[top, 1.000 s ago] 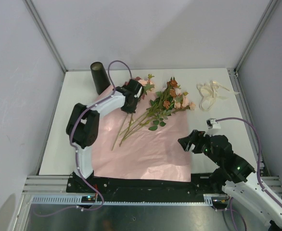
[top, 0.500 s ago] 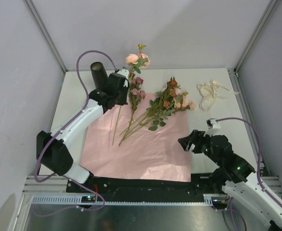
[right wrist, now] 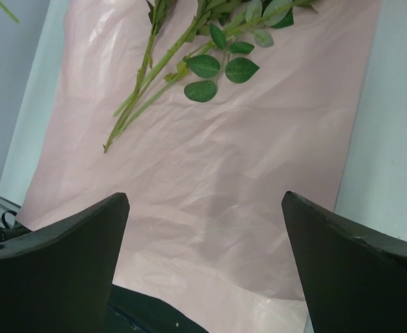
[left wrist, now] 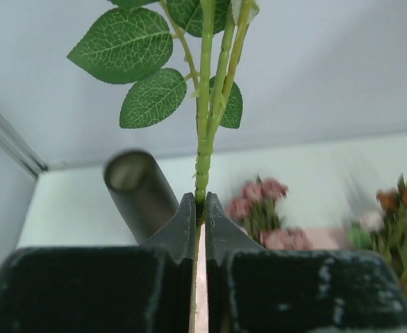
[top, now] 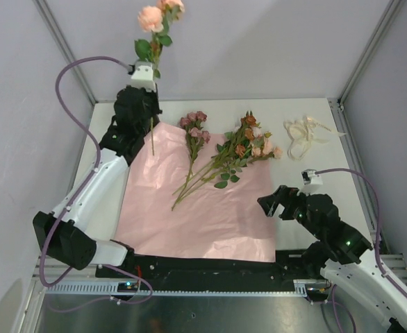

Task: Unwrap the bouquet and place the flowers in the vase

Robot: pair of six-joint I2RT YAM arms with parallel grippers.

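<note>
Left arm reaching high, left hand clamped; right arm low, right hand spread

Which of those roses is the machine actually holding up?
The peach-pink rose, standing upright and raised high at the far left, with its stem pinched in the shut left gripper. The other flowers all lie flat on the pink paper.

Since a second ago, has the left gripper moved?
Yes. The left gripper, shut on a rose stem, lifted from over the pink paper toward the back wall.
</note>
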